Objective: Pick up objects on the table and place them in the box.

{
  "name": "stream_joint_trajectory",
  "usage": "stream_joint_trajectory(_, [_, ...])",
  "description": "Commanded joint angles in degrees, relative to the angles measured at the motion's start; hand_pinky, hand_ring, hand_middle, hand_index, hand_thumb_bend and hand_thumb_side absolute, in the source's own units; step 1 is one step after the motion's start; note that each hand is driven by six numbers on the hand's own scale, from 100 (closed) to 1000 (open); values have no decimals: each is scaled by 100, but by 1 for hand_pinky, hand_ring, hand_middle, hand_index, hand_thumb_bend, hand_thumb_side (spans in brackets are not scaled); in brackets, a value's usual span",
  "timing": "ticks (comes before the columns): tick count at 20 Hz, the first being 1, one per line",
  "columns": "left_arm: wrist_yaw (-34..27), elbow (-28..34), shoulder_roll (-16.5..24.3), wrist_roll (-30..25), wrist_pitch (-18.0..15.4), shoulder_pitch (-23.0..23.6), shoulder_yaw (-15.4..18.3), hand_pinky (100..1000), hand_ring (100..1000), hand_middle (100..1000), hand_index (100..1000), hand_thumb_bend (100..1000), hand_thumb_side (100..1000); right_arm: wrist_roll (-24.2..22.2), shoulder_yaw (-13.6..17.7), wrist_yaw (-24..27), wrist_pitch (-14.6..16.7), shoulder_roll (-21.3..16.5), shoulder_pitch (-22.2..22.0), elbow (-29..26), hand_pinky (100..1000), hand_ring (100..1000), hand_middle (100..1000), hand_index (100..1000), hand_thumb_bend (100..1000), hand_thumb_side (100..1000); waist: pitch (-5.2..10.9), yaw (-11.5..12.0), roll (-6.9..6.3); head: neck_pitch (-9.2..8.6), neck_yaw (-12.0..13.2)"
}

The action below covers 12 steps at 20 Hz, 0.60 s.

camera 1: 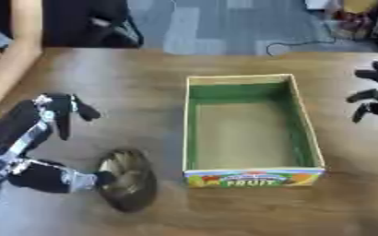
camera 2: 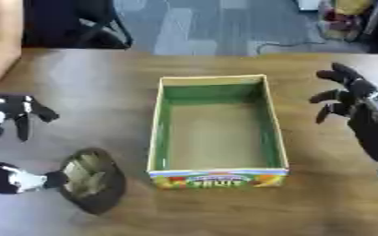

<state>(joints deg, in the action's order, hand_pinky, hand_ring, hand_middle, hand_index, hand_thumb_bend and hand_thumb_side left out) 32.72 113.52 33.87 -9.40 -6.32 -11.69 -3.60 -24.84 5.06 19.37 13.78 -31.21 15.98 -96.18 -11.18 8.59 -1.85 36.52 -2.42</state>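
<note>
A dark, rounded object (camera 1: pixel 127 179) lies on the wooden desk (camera 1: pixel 127 92) at about seven o'clock from the box (camera 1: pixel 249 126), just beside the box's near-left corner but apart from it. It appears as a round, open-topped container with a dull olive-brown sheen and a darker rim; what it holds cannot be made out. Judging from its low, compact shape, it is probably light and fairly stiff, though its smooth-looking top could be slippery. The rim seems the best place to take hold, with the thumb on one edge and fingers on the opposite edge.

The left hand (camera 1: pixel 59 113) sits at nine o'clock from the box, about half open: a thumb-like part (camera 1: pixel 83 179) reaches the object's left edge, while the fingers hang relaxed farther up at ten o'clock, well apart from the object. It encloses nothing yet.

The right hand (camera 2: pixel 350 99) hovers at three o'clock from the box, fingers relaxed and splayed, empty.

The box is open-topped with a green interior, and nothing shows inside it.
</note>
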Motion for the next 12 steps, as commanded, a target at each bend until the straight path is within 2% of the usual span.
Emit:
stream_joint_trajectory(1, [-39, 107, 114, -9, -27, -10, 83, 404, 338, 544, 705, 716, 624, -16, 66, -16, 11, -65, 75, -51, 458, 684, 880, 1000, 100, 1000, 61, 10, -3, -58, 67])
stream_joint_trajectory(12, [-40, 107, 156, -18, -49, -10, 90, 405, 339, 545, 707, 714, 624, -32, 84, -22, 13, -62, 63, -29, 459, 684, 880, 1000, 100, 1000, 59, 23, -6, -72, 59])
